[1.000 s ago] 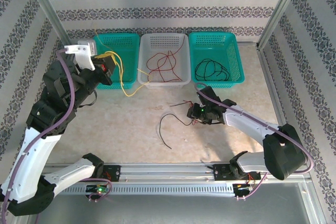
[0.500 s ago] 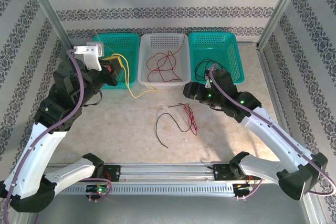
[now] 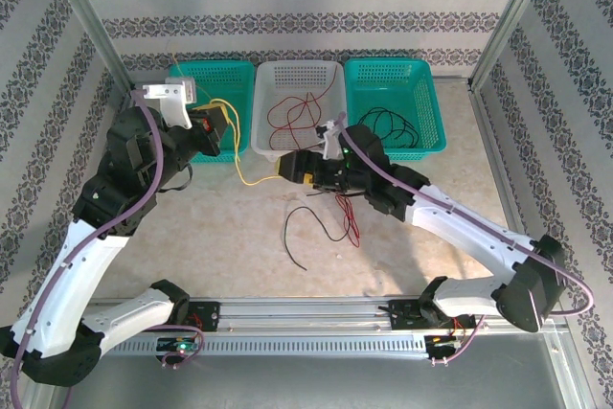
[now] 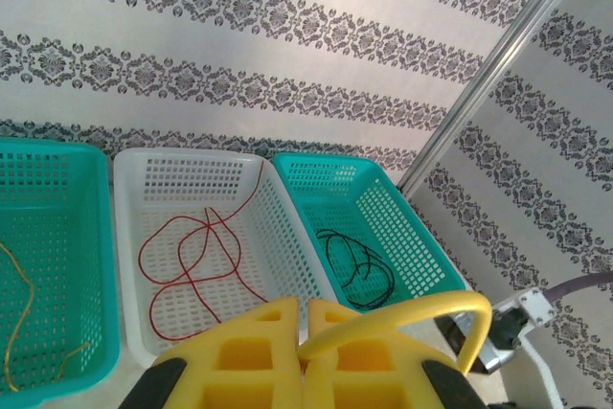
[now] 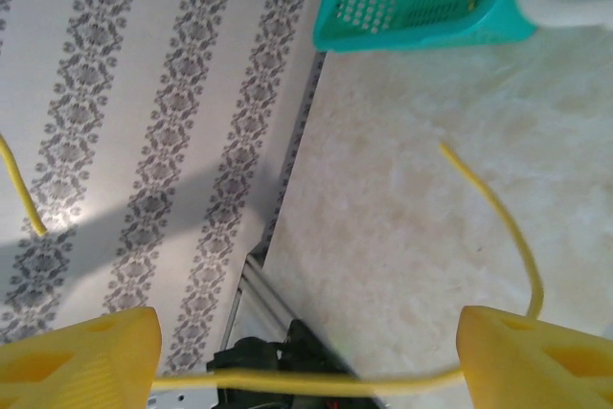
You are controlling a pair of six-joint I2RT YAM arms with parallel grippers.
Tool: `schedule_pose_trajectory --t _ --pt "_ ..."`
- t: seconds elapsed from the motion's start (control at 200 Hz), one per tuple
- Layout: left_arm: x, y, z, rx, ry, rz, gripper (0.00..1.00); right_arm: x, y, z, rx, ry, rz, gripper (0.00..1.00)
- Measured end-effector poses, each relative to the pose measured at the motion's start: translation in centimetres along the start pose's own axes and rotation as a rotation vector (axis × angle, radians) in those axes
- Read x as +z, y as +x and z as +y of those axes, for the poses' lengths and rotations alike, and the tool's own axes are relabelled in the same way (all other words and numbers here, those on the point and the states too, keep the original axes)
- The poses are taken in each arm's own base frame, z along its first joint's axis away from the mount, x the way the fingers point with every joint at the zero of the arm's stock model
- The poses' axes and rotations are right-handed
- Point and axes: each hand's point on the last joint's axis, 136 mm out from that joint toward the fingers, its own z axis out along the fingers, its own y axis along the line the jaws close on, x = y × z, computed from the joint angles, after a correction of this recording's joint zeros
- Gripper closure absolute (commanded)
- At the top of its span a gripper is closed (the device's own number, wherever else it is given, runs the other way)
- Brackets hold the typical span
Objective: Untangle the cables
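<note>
Cables are partly sorted: a red cable (image 3: 297, 114) lies in the white basket (image 3: 299, 152), a black cable (image 3: 388, 127) in the right teal basket (image 3: 414, 150). The yellow cable (image 3: 254, 180), pinched by the closed left gripper (image 3: 213, 131), runs between the wide-apart fingers of the right gripper (image 3: 290, 168). A loose red strand (image 3: 351, 222) and a black strand (image 3: 286, 230) on the table (image 3: 192, 237) look left to sort.

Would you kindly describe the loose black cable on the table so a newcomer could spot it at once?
Find the white basket, middle of the three at the back. On the bare table in front of it lies the black cable, a thin open curve. Unlike the red cable at its right end, it is black, and it lies outside any basket.
</note>
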Motion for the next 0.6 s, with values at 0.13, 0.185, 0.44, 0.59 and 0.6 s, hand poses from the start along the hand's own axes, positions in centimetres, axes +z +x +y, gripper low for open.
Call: schedule_pose_trajectory --t 0.13,0.185,0.44,0.59,0.6 --pt "0.2 0.4 0.2 -0.002 -0.006 0.008 1.0 0.3 -0.5 0.4 0.007 -0.01 -0.008 0.2" --pt "0.4 0.4 0.4 -0.002 -0.018 0.01 1.0 0.2 -1.0 0.6 0.001 0.002 -0.022 0.2" --pt "2.2 -0.3 4.1 -0.017 -0.166 0.011 1.0 -4.2 -5.6 -3.7 0.059 0.163 -0.168 0.2" --pt "3.1 -0.4 7.1 -0.068 -0.239 0.021 1.0 -7.9 -6.3 -5.4 0.09 0.206 -0.246 0.2" --pt "3.2 -0.3 7.2 -0.071 -0.241 0.021 1.0 -8.0 -6.3 -5.4 0.089 0.206 -0.247 0.2"
